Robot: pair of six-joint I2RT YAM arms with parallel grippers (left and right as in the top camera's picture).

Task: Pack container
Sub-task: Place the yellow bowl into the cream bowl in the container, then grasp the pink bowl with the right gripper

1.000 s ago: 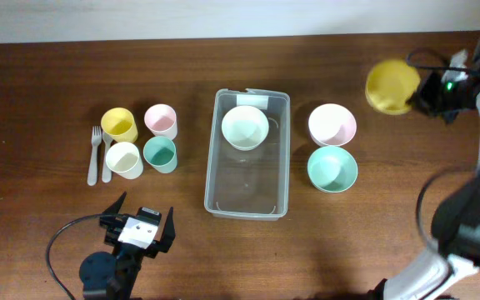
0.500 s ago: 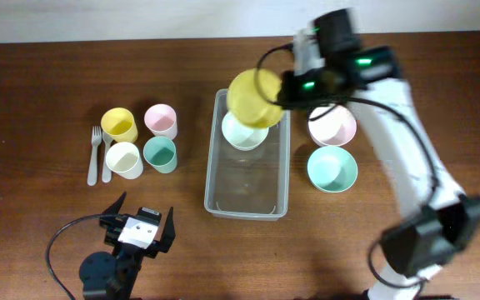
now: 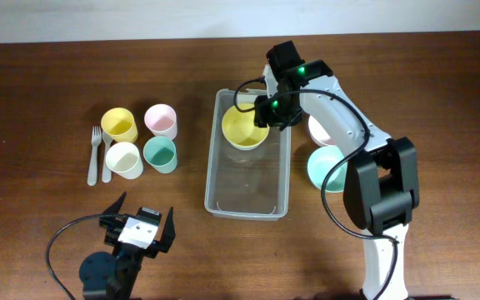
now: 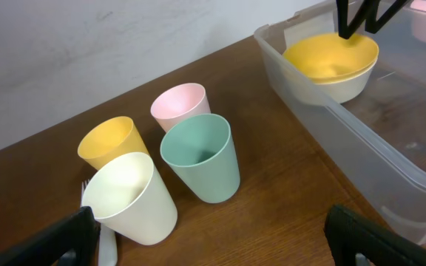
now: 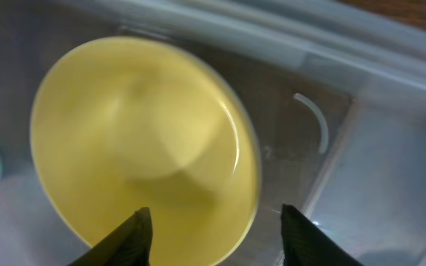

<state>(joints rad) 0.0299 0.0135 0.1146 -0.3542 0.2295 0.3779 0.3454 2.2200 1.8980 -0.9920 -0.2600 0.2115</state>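
The clear container [image 3: 247,193] stands mid-table. At its far end a yellow bowl [image 3: 243,127] rests nested in a pale bowl [image 4: 342,86]. My right gripper [image 3: 270,112] hovers over that bowl's right rim, open. In the right wrist view its two fingers [image 5: 140,230] stand apart on either side of the yellow bowl's [image 5: 135,140] rim without touching it. Near the front edge at the left, my left gripper [image 3: 137,230] is wide open and holds nothing. Its own view faces the cups and the container's wall [image 4: 376,148].
Four cups stand left of the container: yellow [image 3: 119,125], pink [image 3: 161,121], cream [image 3: 124,158] and teal [image 3: 160,154]. A fork [image 3: 95,158] and a spoon [image 3: 107,160] lie beside them. A pink bowl [image 3: 337,127] and a teal bowl [image 3: 332,169] sit right of the container.
My right arm carried the yellow bowl from the far right corner over to the container, set it into the pale bowl and opened its jaws. The left arm stayed still.
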